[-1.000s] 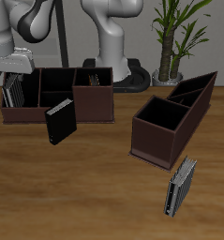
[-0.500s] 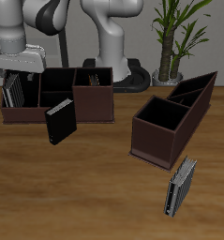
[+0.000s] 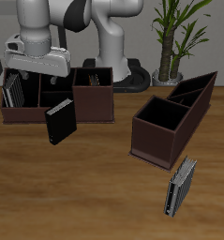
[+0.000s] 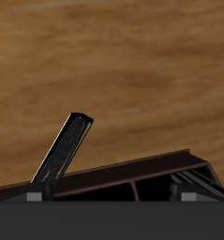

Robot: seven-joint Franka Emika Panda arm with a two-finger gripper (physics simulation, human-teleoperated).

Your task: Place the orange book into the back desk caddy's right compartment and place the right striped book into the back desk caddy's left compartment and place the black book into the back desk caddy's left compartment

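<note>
1. The back desk caddy (image 3: pixel 57 101) already holds the right striped book (image 3: pixel 15 89) at its far end.
2. The black book (image 3: pixel 59 121) stands outside, upright in front of the caddy; it appears to be the step in hand.
3. The gripper (image 3: pixel 43 77) hovers above the caddy; its fingers are parted. Next, it would need to descend over the book's top edge.
</note>
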